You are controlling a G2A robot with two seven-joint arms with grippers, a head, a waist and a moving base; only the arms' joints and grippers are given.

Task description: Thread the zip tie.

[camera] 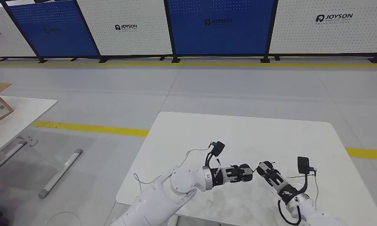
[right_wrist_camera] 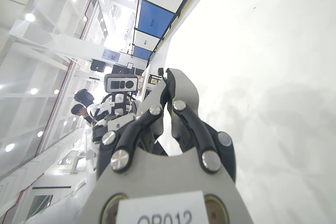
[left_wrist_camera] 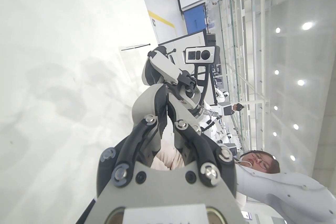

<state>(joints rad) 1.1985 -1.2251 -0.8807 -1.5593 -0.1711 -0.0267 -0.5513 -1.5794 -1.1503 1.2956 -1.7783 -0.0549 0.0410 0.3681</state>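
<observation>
Clamping a black zip tie point(right_wrist_camera: 160, 71), right pincer point(right_wrist_camera: 168, 75) faces left pincer point(left_wrist_camera: 167, 93); latter pressed together.

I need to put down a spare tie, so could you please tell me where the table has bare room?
The whole far half of the table is bare, from the far edge down to the tools. Crowded is the near middle, where the left tool and right tool face each other, the right one shut on the zip tie.
</observation>
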